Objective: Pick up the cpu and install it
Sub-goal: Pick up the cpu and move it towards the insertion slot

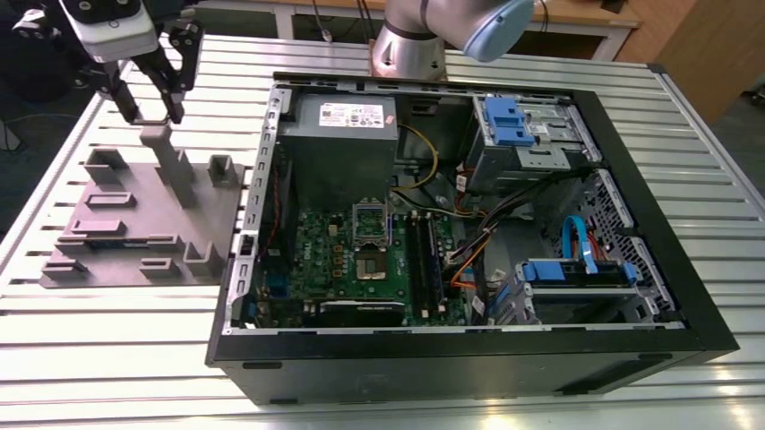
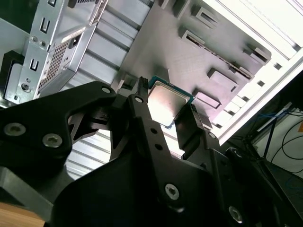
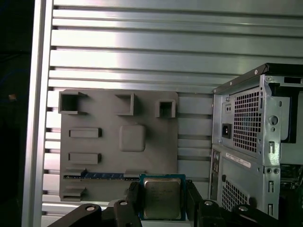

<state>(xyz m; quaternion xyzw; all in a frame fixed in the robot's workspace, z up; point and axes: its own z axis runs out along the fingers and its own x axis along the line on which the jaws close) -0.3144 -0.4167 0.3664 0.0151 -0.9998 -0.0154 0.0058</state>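
The cpu (image 3: 161, 197), a small square chip with a silver-grey top and a blue-green rim, sits between the two black fingers (image 3: 133, 196) of my gripper (image 3: 162, 199), which is shut on it. In the second wrist view the cpu (image 2: 165, 100) shows in the same hold in the gripper (image 2: 166, 112). The exterior view has the gripper (image 1: 150, 111) raised over the tall post of the purple-grey tray (image 1: 120, 224), at that view's left of the open computer case. The motherboard (image 1: 358, 260) lies inside the case, with its socket (image 1: 371, 225) uncovered.
The black computer case (image 1: 478, 206) lies open on a slatted metal table (image 1: 107, 331), with a grey power supply (image 1: 340, 121), blue drive brackets (image 1: 508, 121) and loose cables inside. The arm's base (image 1: 409, 45) stands behind the case. A blue-edged strip (image 3: 104, 175) rests in the tray (image 3: 118, 137).
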